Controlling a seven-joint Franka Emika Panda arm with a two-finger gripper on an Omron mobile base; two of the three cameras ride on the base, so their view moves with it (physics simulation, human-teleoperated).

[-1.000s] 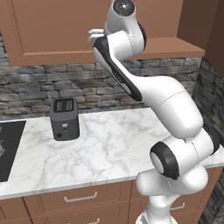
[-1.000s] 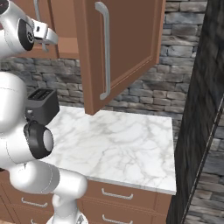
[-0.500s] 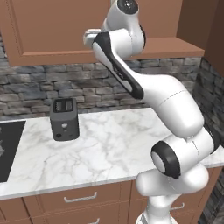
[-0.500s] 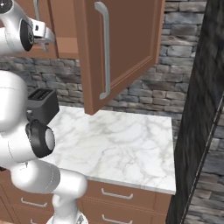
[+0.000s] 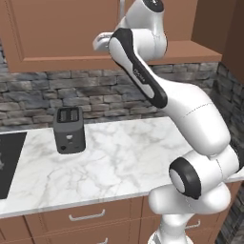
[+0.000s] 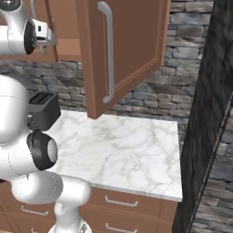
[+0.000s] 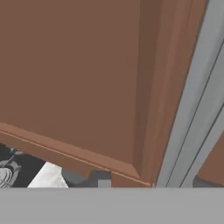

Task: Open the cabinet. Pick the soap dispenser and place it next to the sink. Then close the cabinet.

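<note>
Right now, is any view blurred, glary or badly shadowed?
Left base view: even, flat rendered light, the toaster sharp. Right base view: the open cabinet door sharp, the dark wall on the right dim. Hand view: the cabinet and its silver handle look soft, so close; no glare.

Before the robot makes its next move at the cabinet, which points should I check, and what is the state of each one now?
1. Right cabinet door swung open: ok.
2. Left cabinet door open: not ok, it looks shut.
3. Gripper near the bar handle of that door: ok, the handle runs close past the hand camera.
4. Jaws around the handle: cannot tell.
5. Soap dispenser located: cannot tell.
6. Counter below free of things the arm could knock: ok, apart from the toaster standing near the wall.
</note>
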